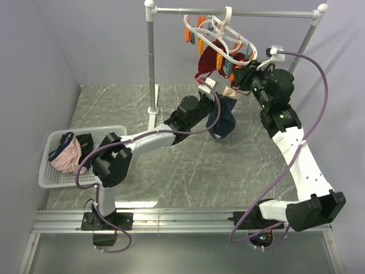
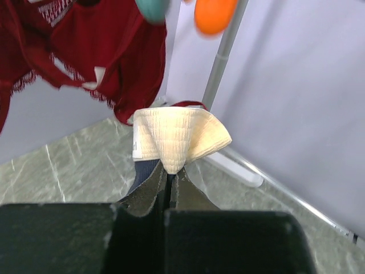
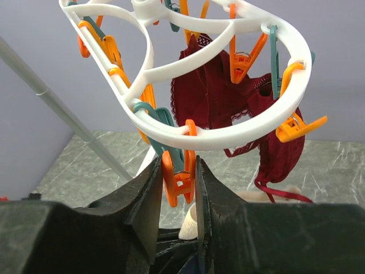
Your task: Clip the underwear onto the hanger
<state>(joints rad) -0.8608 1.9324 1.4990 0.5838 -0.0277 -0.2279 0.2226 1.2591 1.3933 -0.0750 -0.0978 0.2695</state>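
The left gripper point(image 2: 171, 174) is pressed together on the pale lining of the underwear point(image 2: 179, 140). In the top view, the underwear's navy body hangs at the hanger's point(image 3: 228, 137) six o'clock. The right gripper point(image 3: 177, 171) pinches an orange clip point(image 3: 170, 185) on the ring's six o'clock edge, beside a maroon garment point(image 3: 199, 97).
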